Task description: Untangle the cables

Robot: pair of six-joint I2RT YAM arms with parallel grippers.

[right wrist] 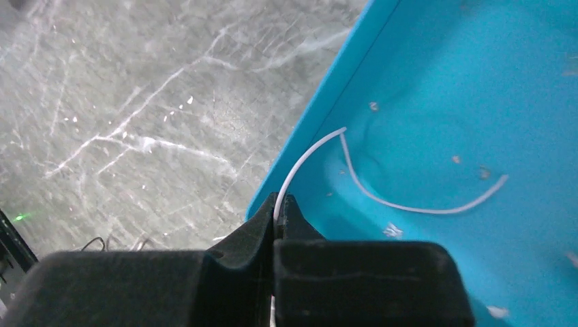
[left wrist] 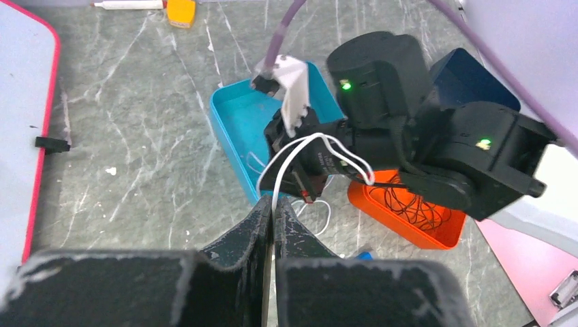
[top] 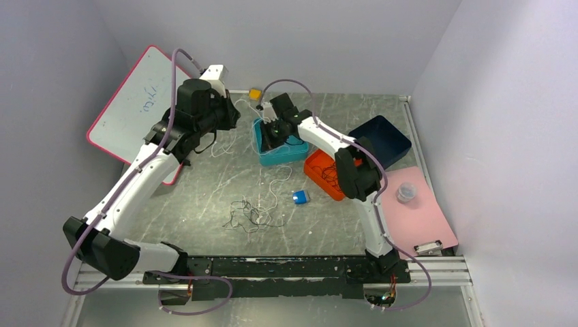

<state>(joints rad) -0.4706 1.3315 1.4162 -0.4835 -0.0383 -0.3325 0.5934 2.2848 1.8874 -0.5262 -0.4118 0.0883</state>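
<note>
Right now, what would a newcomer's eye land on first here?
At the far side, the left hand and right hand each pinch a thin white cable by the teal tray. A loose tangle of cables lies in the middle of the table, and the orange tray beside the teal one holds a black coil.

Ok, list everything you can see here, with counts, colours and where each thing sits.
teal bin: one, teal, back centre
orange bin: one, orange, beside teal bin
blue bin: one, dark blue, back right
cable tangle: one, whitish and black, table centre
white cable: one, white, from teal bin to both grippers
black cable: one coil, black, inside the orange bin
clipboard: one, pink, right edge
cup: one, clear, on the clipboard
blue block: one, blue, table centre-right
yellow block: one, yellow, back edge
whiteboard: one, white with pink rim, leaning at left
left gripper: black, shut on white cable
right gripper: black, shut on white cable
</note>
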